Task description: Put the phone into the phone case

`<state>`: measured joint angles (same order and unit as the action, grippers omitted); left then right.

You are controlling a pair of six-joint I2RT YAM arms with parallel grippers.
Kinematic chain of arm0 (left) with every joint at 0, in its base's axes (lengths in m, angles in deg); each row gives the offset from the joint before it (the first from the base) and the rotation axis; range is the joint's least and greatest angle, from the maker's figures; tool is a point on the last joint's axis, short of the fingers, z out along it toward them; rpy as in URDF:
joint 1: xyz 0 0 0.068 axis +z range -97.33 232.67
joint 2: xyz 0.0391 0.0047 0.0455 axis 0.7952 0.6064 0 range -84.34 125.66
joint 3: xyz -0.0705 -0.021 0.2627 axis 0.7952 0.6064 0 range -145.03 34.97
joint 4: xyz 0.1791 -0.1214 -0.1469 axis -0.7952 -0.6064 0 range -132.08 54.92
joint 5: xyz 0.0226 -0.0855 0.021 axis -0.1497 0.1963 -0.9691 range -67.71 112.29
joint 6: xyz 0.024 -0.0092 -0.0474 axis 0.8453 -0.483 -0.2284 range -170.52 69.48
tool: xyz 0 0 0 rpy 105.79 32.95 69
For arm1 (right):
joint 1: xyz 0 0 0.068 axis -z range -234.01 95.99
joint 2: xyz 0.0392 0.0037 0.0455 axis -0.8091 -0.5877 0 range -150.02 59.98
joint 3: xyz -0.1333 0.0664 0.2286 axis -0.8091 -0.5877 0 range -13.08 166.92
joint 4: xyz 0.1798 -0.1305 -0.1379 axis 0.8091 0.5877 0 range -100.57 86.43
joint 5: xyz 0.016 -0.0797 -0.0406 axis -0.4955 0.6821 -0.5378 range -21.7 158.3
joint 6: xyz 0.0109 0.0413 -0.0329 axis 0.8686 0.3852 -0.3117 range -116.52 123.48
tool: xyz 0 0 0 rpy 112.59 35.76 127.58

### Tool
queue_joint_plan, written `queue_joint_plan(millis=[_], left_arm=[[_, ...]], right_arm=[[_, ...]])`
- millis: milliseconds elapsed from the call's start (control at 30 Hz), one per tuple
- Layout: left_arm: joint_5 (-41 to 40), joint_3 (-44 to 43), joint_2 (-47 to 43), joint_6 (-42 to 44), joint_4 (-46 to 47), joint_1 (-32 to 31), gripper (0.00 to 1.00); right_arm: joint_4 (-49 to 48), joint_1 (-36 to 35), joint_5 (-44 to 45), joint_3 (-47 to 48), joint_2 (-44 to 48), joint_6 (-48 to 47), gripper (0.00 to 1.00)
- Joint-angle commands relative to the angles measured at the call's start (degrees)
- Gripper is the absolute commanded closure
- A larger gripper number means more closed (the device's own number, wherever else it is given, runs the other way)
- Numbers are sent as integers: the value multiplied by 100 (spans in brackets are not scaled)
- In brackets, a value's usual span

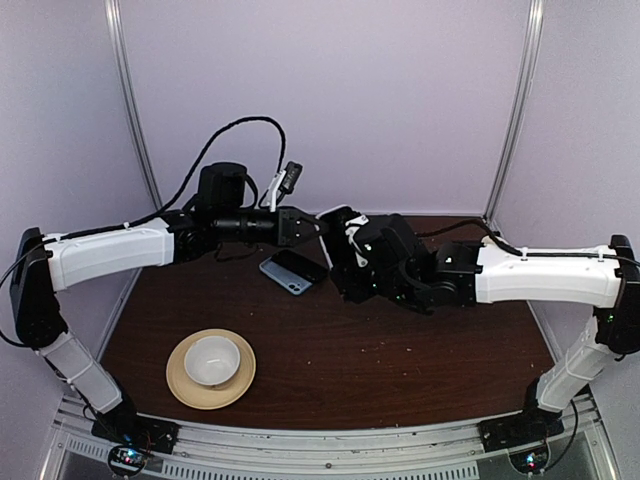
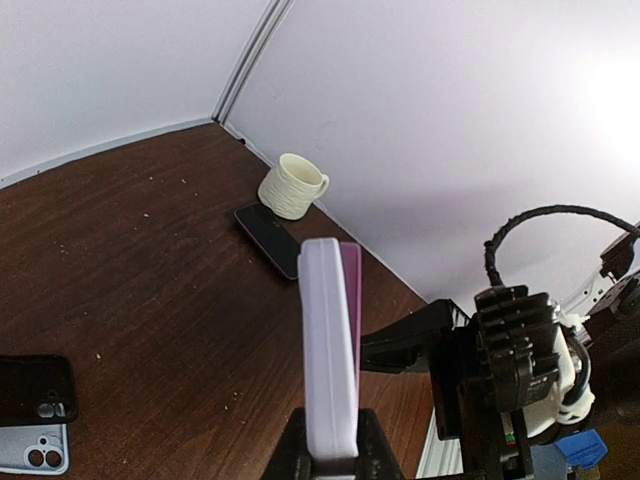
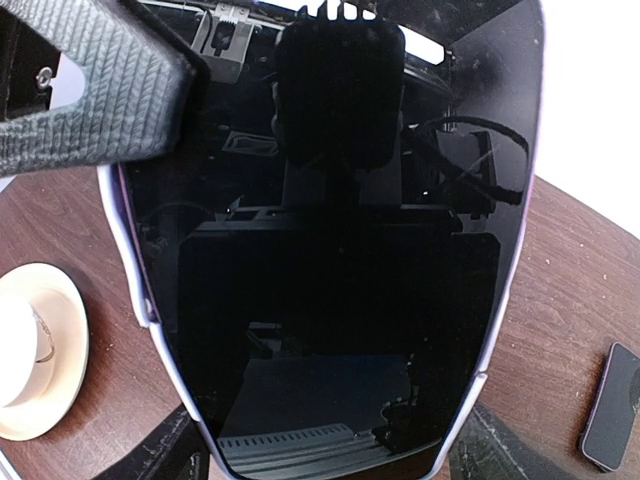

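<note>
A: Nearest the lens, filling the right wrist view, is the phone, glossy black screen toward us, pale case round its edges. Who has it?

B: Both. The left gripper (image 2: 332, 452) is pinched across its thin end, at the bottom centre of its own view, where the case stands edge-on. The right gripper (image 3: 330, 458) spans its width, a finger at each lower corner of the frame. Those tips are mostly cut off, so I'd say clamped on the long edges, not swear to it.

A: Any other phone (image 2: 268, 240)?

B: Flat on the table (image 2: 140, 270), upper middle of the left wrist view, just beside a cream cup (image 2: 292, 185). It is well apart from both grippers and touches neither.

A: How will they handle?

B: The case I'd judge light and a bit springy, its gloss slippery. Holding it by the rims suits it, and hard squeezing could bow it. The phone looks stiff, heavier and slick-faced, and it is held up with the case, so I'd hold it by the long side edges, never the screen, once one gripper lets go.
</note>
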<state>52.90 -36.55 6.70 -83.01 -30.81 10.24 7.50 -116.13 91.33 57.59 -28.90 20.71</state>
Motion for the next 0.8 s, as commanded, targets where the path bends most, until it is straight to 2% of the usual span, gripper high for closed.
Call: queue_joint_plan(millis=[0, 33, 67, 133, 167, 233, 267, 300, 400, 500, 567, 667, 767], left_arm=[[109, -45, 13, 173, 172, 49, 100], [82, -26, -8, 238, 124, 43, 100], [70, -1, -39, 325, 60, 46, 100], [51, 7, -105, 599, -108, 44, 100], [47, -9, -143, 760, -214, 42, 100], [99, -43, -237, 1111, -381, 40, 100], [148, -60, -291, 1302, -534, 42, 100], [227, -68, -351, 1459, -624, 37, 100], [808, -59, -561, 1930, -686, 29, 100], [1577, 53, -795, 2320, -592, -43, 100], [1869, 165, -966, 2621, -544, -155, 100], [2087, 198, -1130, 2988, -694, -297, 100], [2152, 122, -1162, 3097, -860, -372, 100]], right_arm=[[-365, -54, -17, -4, 269, -61, 73], [-371, -54, -94, -35, 297, -84, 68], [-384, -50, -259, -91, 339, -159, 58], [-320, -43, -583, -165, 441, -306, 29], [-226, -30, -687, -194, 519, -372, 20], [-60, 1, -862, -306, 741, -530, 5], [-20, 52, -1105, -397, 900, -666, 1], [1, 136, -1458, -494, 1058, -819, 1], [105, 569, -3231, -693, 1561, -1181, 0], [150, 1078, -4905, -703, 1767, -1219, 0], [42, 1319, -5694, -641, 1790, -1165, 3], [-97, 1438, -6152, -433, 1688, -1135, 14], [-190, 1449, -6468, -226, 1528, -1115, 33]])
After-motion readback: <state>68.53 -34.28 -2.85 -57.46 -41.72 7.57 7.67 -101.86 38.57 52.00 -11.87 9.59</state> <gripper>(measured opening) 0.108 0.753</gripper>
